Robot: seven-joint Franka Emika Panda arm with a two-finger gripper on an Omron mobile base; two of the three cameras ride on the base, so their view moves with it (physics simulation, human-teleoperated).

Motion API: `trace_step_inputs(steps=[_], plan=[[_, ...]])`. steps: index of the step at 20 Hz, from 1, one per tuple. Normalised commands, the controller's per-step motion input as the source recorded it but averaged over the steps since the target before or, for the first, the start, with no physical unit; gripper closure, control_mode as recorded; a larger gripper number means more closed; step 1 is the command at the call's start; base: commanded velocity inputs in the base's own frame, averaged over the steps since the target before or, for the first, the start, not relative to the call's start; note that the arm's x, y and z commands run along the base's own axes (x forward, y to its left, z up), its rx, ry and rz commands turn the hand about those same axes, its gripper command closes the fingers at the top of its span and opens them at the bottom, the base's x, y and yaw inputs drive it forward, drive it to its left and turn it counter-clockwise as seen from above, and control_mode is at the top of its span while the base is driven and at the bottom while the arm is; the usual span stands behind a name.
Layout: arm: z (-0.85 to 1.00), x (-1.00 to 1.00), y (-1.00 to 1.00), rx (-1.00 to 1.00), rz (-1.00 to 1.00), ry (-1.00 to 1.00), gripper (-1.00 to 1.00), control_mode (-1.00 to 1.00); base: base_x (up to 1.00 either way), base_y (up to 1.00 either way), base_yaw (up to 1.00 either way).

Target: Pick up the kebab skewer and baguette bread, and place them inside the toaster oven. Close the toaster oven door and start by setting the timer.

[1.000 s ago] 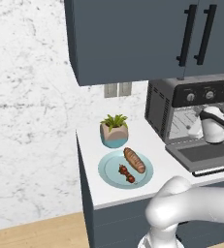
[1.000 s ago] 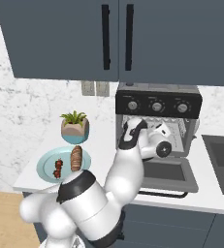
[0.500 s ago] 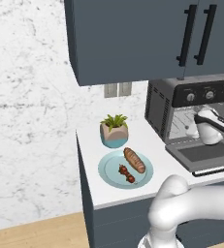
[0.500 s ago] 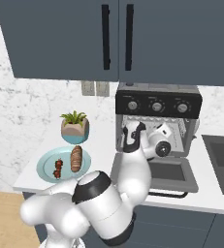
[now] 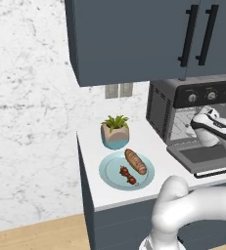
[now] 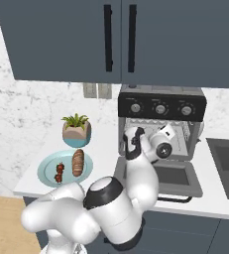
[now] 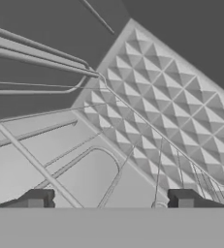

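Toaster oven [image 6: 161, 130] at back of counter [image 5: 92, 190], door [image 6: 175, 176] dropped flat and open, wire rack [image 7: 60, 160] bare in hand view. Arm shifted slightly over last second, hand inside oven mouth, near rack. Gripper [image 7: 108, 199] jaws apart, empty, tips wide at bottom of hand view, nothing between. Baguette [image 5: 135, 161] and skewer [image 5: 128, 175] untouched side by side on blue plate [image 5: 109, 172], left of oven, near potted plant [image 5: 115, 132]. Door-opening step looks done; likely next: swing left to plate for first pick.
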Motion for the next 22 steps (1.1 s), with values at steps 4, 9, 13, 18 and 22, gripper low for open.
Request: trace_step_inputs(steps=[4, 9, 13, 18, 22], plan=[[-0.02, 0.00, 0.00, 0.00, -0.01, 0.00, 1.00, -1.00, 0.00, 0.00, 0.00], [0.00, -0.05, -0.12, 0.05, -0.01, 0.00, 1.00, -1.00, 0.00, 0.00, 0.00], [0.02, -0.44, -0.33, 0.06, 0.00, 0.00, 1.00, -1.00, 0.00, 0.00, 0.00], [0.01, -0.79, -0.43, 0.04, 0.00, 0.02, 1.00, -1.00, 0.00, 0.00, 0.00], [0.09, -0.93, -0.46, 0.01, 0.00, 0.06, 1.00, -1.00, 0.00, 0.00, 0.00]])
